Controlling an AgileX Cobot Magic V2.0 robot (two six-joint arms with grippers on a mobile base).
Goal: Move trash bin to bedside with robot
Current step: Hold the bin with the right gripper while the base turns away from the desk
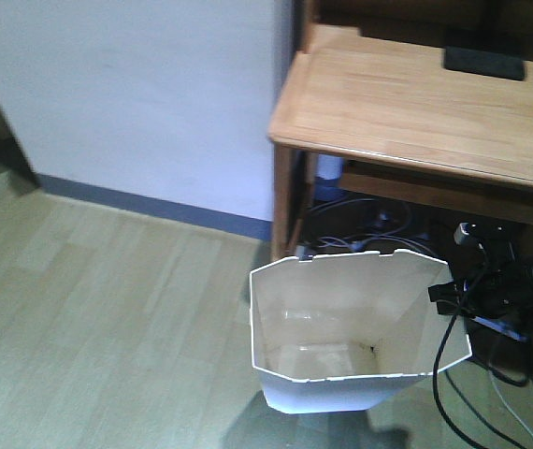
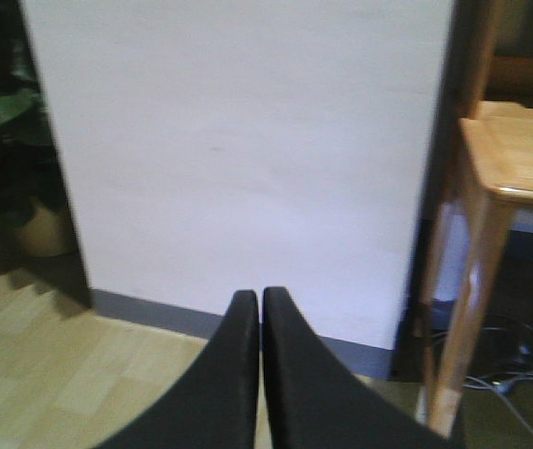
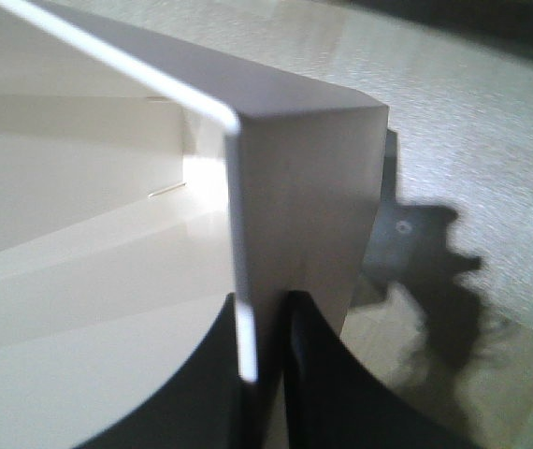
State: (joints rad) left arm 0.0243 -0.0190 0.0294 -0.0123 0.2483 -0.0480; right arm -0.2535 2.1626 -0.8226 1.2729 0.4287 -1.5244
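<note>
Just in front of the desk (image 1: pixel 416 103), low beside its corner leg, your right gripper (image 3: pixel 266 313) is clamped on the trash bin (image 1: pixel 351 327); one black finger (image 3: pixel 196 393) sits inside the wall and the other outside, with the white rim (image 3: pixel 234 187) pinched between them; off to the side of the desk, facing the white wall (image 2: pixel 238 150), your left gripper (image 2: pixel 261 297) has its fingers pressed together on nothing; the bin's mouth faces up and it tapers downward, long axis near vertical; you cannot tell whether its base touches the floor; under the desk your right arm (image 1: pixel 505 285) blurs into the black cables (image 1: pixel 453 393); both wrist views cut the gripper bodies off
</note>
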